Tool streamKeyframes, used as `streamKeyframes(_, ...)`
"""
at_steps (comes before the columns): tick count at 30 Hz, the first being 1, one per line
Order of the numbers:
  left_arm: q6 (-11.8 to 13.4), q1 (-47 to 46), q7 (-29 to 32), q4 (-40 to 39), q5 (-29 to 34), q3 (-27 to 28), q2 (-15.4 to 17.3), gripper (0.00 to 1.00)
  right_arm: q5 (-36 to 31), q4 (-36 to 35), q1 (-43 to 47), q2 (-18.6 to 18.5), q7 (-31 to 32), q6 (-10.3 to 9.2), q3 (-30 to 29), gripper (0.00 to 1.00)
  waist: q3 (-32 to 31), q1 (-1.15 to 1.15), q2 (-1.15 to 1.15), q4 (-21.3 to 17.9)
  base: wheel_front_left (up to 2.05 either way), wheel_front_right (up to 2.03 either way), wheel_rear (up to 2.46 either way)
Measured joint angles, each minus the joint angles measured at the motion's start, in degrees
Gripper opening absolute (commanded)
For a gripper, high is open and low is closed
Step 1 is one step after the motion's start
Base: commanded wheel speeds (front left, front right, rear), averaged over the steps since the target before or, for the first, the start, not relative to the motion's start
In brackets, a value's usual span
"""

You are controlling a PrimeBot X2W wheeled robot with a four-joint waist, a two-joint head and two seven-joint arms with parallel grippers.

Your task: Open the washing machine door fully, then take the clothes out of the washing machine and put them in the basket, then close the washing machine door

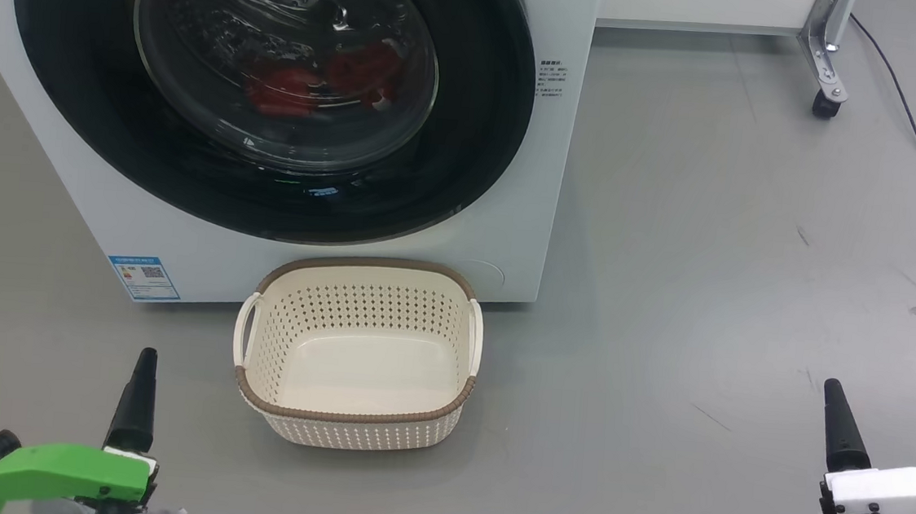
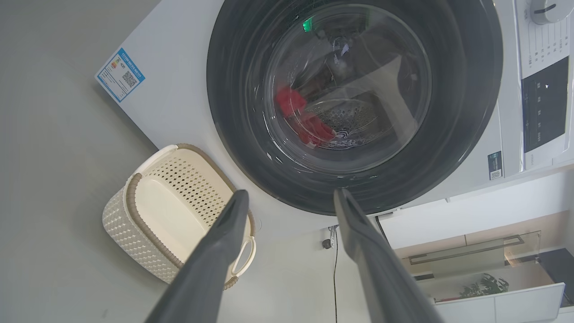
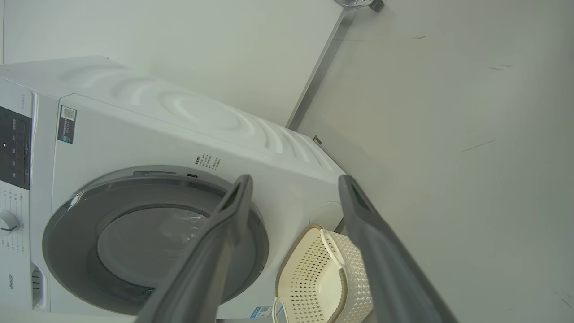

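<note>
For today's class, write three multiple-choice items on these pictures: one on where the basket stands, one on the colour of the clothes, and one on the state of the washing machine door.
1. Where does the basket stand?
A) on the floor before the washing machine
B) on top of it
C) on a shelf

2. What colour are the clothes?
A) blue
B) yellow
C) red

3. The washing machine door is:
A) wide open
B) ajar
C) taken off

Answers:
1 A, the head view shows it on the grey floor below the door.
2 C, red fabric shows through the glass.
3 B, it stands a little off the machine's front.
</note>
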Motion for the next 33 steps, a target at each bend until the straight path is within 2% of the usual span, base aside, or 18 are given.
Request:
streamKeyframes(7,0.43,-1.10,-1.46,-0.08,8.16,-1.83,1.98,1.00,-8.54,-0.42,-0.63,-2.22,-1.79,-0.63,2.36,1.00,-0.01,0.00,0.00,0.10,0.00,0.00,0.00)
streamKeyframes(10,1.08,-1.18,-2.13,-0.08,12.13,-2.93,2.67,1.00,-11.85,-0.52,-0.68,-2.87,-2.45,-1.59,3.41,1.00,-0.05,0.00,0.00,0.16,0.00,0.00,0.00)
streamKeyframes(17,2.83,-1.68,-3.38,-0.45,19.24,-3.96,3.16,1.00,-18.52,-0.71,-1.02,-3.86,-3.57,-2.98,5.88,1.00,-0.11,0.00,0.00,0.27,0.00,0.00,0.00)
streamKeyframes(21,4.08,-2.11,-4.14,-1.04,25.35,-5.22,3.56,1.00,-23.36,-0.73,-1.09,-4.25,-4.64,-3.66,7.76,1.00,-0.14,0.00,0.00,0.30,0.00,0.00,0.00)
streamKeyframes(33,5.92,-2.13,-6.70,-1.55,36.08,-8.05,3.66,1.00,-33.06,-0.71,-1.20,-4.87,-7.01,-5.89,11.04,1.00,-0.11,0.00,0.00,0.30,0.00,0.00,0.00)
